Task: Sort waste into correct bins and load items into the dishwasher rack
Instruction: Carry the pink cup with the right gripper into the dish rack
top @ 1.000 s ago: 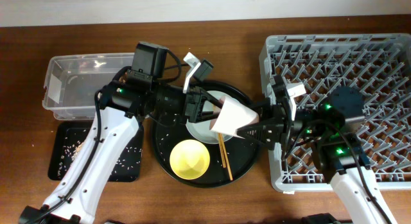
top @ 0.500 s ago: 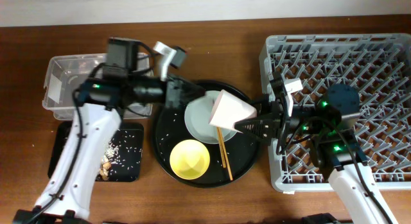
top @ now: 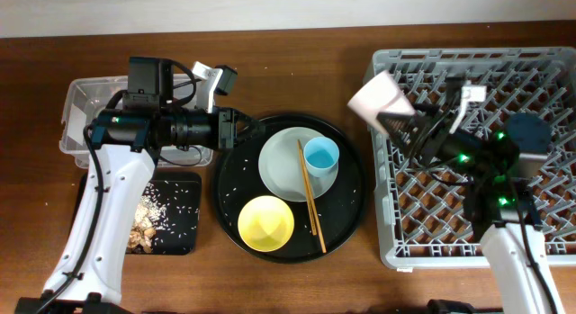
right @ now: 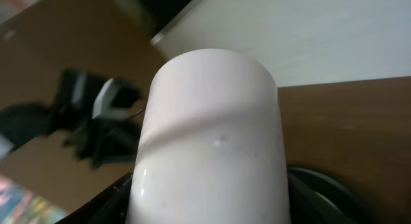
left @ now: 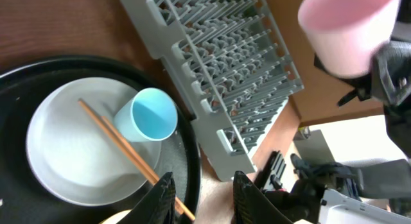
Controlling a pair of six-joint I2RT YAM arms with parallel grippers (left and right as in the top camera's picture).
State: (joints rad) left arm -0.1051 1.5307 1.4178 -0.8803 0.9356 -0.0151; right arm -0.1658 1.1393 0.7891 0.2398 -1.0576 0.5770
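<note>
My right gripper (top: 407,123) is shut on the pink cup (top: 378,99), held tilted above the far-left corner of the grey dishwasher rack (top: 504,71); the cup (right: 212,134) fills the right wrist view. My left gripper (top: 236,127) stands open and empty at the left rim of the round black tray (top: 351,210), its fingers (left: 164,192) apart over that rim. On the pale plate (top: 281,165) sit the blue cup (top: 321,156) and chopsticks (top: 311,199). The yellow bowl (top: 265,223) rests in front of the plate. Food scraps (top: 144,226) lie in the shallow black tray (top: 184,237).
The clear tub (top: 90,103) stands at the back left, partly under my left arm. Rice-like grains are scattered over the round tray and the shallow tray. The rack (left: 225,63) takes up the right of the table.
My right gripper has carried the pink cup from over the round tray up and right to the rack's corner. My left arm has drawn back to the left, uncovering part of the plate.
</note>
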